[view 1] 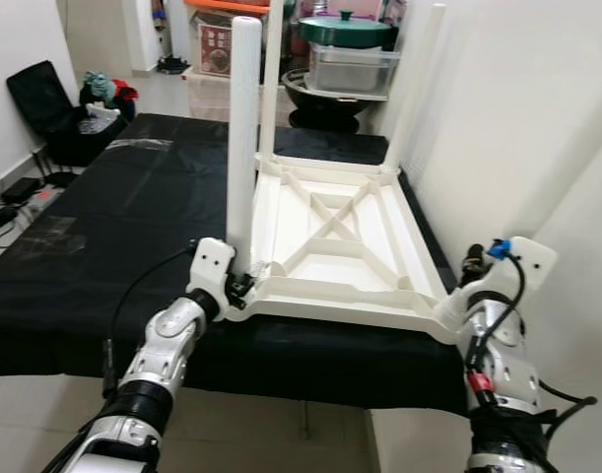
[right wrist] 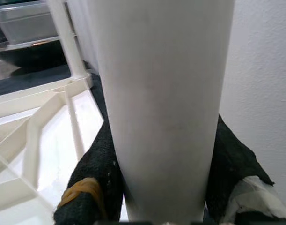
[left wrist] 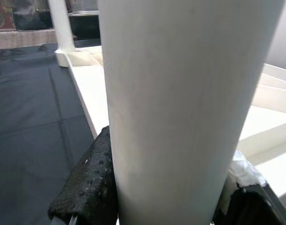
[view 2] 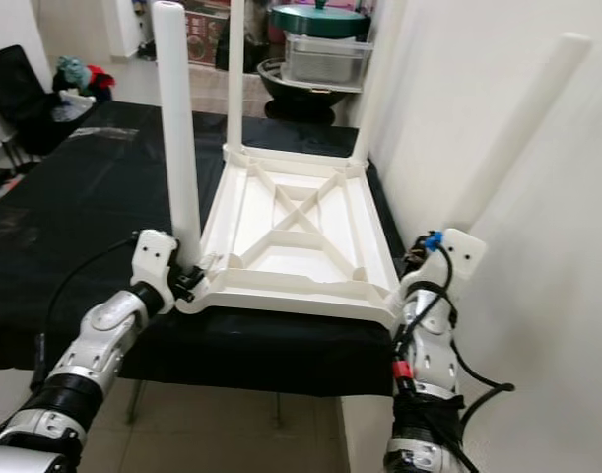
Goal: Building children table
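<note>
White wall (view 1: 517,118) at right, black-covered work surface (view 1: 103,246), pale tile floor (view 1: 182,94), black chair (view 1: 44,103) far left bkgd

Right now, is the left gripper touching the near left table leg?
Touching. The left wrist view shows the left gripper with black fingers pressed against both sides of the white leg.

Bright, even indoor light (wrist views soft and blurred up close).
</note>
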`<state>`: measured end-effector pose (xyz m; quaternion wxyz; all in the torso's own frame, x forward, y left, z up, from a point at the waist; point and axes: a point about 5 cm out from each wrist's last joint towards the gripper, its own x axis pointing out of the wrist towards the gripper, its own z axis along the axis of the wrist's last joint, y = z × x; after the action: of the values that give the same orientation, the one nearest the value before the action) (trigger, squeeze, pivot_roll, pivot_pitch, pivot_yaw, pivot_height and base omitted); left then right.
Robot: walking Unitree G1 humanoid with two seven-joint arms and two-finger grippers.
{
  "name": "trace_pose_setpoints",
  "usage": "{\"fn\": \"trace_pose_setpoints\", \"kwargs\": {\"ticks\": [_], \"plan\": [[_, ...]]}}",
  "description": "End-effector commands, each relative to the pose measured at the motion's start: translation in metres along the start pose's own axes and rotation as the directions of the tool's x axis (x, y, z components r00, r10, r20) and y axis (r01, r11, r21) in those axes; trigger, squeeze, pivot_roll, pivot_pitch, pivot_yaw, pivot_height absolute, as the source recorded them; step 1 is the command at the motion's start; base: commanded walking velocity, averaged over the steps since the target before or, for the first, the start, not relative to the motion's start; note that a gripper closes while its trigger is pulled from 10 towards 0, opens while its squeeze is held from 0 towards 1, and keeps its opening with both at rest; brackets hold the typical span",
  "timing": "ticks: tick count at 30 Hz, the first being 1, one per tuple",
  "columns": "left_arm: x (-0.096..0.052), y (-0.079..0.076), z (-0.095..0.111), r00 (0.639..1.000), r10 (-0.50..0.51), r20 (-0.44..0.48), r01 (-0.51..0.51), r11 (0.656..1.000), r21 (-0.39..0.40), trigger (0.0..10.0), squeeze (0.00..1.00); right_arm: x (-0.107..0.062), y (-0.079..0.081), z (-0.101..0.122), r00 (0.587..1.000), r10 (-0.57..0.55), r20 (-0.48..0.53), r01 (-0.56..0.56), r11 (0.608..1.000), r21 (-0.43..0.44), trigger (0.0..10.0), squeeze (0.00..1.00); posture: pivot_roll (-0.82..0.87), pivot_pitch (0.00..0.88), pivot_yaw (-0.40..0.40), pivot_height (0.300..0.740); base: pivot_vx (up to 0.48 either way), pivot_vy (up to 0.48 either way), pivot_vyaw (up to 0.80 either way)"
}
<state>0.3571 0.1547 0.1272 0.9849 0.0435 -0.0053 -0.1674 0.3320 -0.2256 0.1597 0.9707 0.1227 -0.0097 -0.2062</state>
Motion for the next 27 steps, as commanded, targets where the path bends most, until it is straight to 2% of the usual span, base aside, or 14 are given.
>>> {"fn": "trace_pose_setpoints", "kwargs": {"ticks": [1,3,10,12,14,16,17,18,19,21,22,24,26,27], "plan": [[-0.007,0.012,-0.01,0.997,0.061,-0.047,-0.062,0.998,-0.023,10.0,0.0,-0.004,0.003,-0.023,0.979,0.147,-0.139,-0.127,0.982,0.143,10.0,0.0,0.02,0.0,-0.092,0.74,0.0,0.0,0.0],[-0.011,0.019,-0.01,0.995,0.085,-0.045,-0.086,0.996,-0.013,10.0,0.0,-0.003,0.004,-0.007,0.942,0.323,-0.096,-0.309,0.941,0.136,10.0,0.0,0.02,0.0,-0.094,0.74,0.0,0.0,0.0],[-0.028,0.038,-0.015,0.986,0.158,-0.05,-0.16,0.987,-0.032,10.0,0.0,-0.007,-0.005,0.003,0.904,0.419,-0.086,-0.418,0.908,0.031,10.0,0.0,0.02,0.0,-0.102,0.74,0.0,0.0,0.0],[-0.044,0.046,-0.019,0.98,0.189,-0.055,-0.191,0.981,-0.028,10.0,0.0,-0.013,0.001,0.004,0.865,0.493,-0.093,-0.495,0.869,0.001,10.0,0.0,0.04,0.0,-0.107,0.74,0.0,0.0,0.0],[-0.044,0.046,-0.019,0.98,0.189,-0.055,-0.191,0.981,-0.028,10.0,0.0,-0.013,0.001,0.004,0.865,0.493,-0.093,-0.495,0.869,0.001,10.0,0.0,0.04,0.0,-0.107,0.74,0.0,0.0,0.0],[-0.051,0.048,-0.02,0.978,0.201,-0.056,-0.203,0.979,-0.022,10.0,0.0,-0.018,0.009,0.004,0.831,0.547,-0.1,-0.551,0.834,-0.015,10.0,0.0,0.04,0.0,-0.107,0.74,0.0,0.0,0.0],[-0.054,0.051,-0.02,0.976,0.213,-0.054,-0.214,0.977,-0.016,10.0,0.0,-0.024,0.016,0.003,0.789,0.604,-0.113,-0.61,0.792,-0.023,10.0,0.0,0.04,0.0,-0.107,0.74,0.0,0.0,0.0],[-0.054,0.051,-0.02,0.976,0.213,-0.054,-0.214,0.977,-0.016,10.0,0.0,-0.024,0.016,0.003,0.789,0.604,-0.113,-0.61,0.792,-0.023,10.0,0.0,0.04,0.0,-0.107,0.74,0.0,0.0,0.0],[-0.056,0.06,-0.016,0.97,0.239,-0.047,-0.24,0.971,-0.003,10.0,0.0,-0.038,0.027,0.001,0.668,0.73,-0.141,-0.741,0.67,-0.04,10.0,0.0,0.05,0.0,-0.11,0.74,0.0,0.0,0.0],[-0.057,0.066,-0.013,0.966,0.257,-0.04,-0.257,0.966,0.005,10.0,0.0,-0.047,0.028,0.001,0.575,0.801,-0.166,-0.816,0.576,-0.047,10.0,0.0,0.05,0.0,-0.109,0.74,0.0,0.0,0.0],[-0.057,0.066,-0.013,0.966,0.257,-0.04,-0.257,0.966,0.005,10.0,0.0,-0.047,0.028,0.001,0.575,0.801,-0.166,-0.816,0.576,-0.047,10.0,0.0,0.05,0.0,-0.109,0.74,0.0,0.0,0.0],[-0.059,0.071,-0.011,0.961,0.272,-0.041,-0.272,0.962,0.009,10.0,0.0,-0.051,0.022,0.002,0.502,0.843,-0.194,-0.863,0.503,-0.046,10.0,0.0,0.05,0.0,-0.109,0.74,0.0,0.0,0.0],[-0.061,0.073,-0.01,0.959,0.279,-0.043,-0.279,0.96,0.011,10.0,0.0,-0.051,0.018,0.003,0.474,0.855,-0.208,-0.879,0.475,-0.051,10.0,0.0,0.05,0.0,-0.109,0.74,0.0,0.0,0.0],[-0.061,0.074,-0.01,0.959,0.28,-0.044,-0.28,0.96,0.013,10.0,0.0,-0.041,0.01,0.006,0.526,0.828,-0.194,-0.849,0.523,-0.07,10.0,0.0,0.05,0.0,-0.111,0.74,0.0,0.0,0.0]]}}
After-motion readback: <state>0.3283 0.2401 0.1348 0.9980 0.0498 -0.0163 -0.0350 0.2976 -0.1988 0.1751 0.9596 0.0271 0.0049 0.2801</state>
